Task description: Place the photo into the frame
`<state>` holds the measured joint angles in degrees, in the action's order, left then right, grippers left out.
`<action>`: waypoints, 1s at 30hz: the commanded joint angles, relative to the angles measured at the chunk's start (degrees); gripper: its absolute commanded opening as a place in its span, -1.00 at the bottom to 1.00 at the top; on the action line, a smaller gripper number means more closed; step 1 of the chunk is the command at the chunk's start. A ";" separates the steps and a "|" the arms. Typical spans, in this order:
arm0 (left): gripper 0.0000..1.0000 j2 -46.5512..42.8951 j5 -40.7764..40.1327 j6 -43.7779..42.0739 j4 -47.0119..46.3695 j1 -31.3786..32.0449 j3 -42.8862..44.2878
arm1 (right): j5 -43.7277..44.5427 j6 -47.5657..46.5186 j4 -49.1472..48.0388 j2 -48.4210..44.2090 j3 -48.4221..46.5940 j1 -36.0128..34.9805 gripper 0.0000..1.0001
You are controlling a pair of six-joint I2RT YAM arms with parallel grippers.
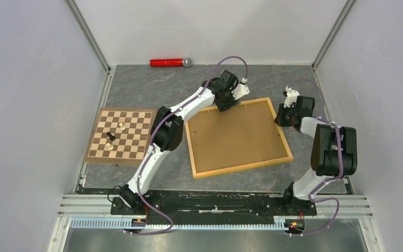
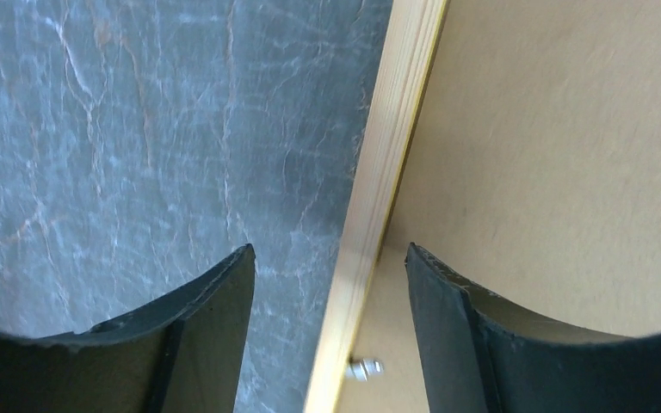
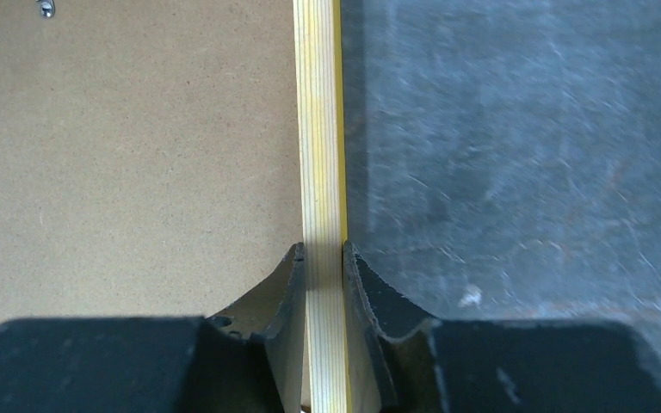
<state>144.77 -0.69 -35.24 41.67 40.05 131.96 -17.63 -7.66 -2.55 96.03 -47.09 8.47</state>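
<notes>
The yellow-orange wooden frame (image 1: pixel 240 170) lies face down in the middle of the table, its opening filled by the plain brown backing board (image 1: pixel 234 137). The photo is hidden. My left gripper (image 1: pixel 227 106) is open at the frame's far rail, its jaws straddling the rail (image 2: pixel 379 172) with a gap on each side; a small metal clip (image 2: pixel 363 369) shows on the inner side. My right gripper (image 1: pixel 283 118) is shut on the frame's right rail (image 3: pixel 319 129), one finger on the board side and one on the table side.
A brown-and-cream chessboard (image 1: pixel 119 135) with a few pieces lies at the left. A red cylinder with a silver end (image 1: pixel 169 63) lies at the back wall. White walls close in both sides. A metal rail runs along the near edge.
</notes>
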 commanded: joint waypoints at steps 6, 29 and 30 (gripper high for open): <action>0.57 -12.25 -4.57 17.64 6.49 -3.08 -4.77 | 4.24 3.15 -0.64 -4.53 3.84 5.43 -0.96; 0.66 -26.53 6.49 32.99 0.45 -13.67 -33.23 | 3.52 2.93 -2.12 -9.10 7.93 6.47 -0.99; 0.66 -27.01 6.62 33.17 -0.15 -13.77 -33.99 | 3.52 2.83 -2.37 -9.21 8.04 6.45 -0.98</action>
<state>123.63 3.84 -5.98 45.80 26.55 99.44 -14.50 -4.97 -2.52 88.68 -39.83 14.66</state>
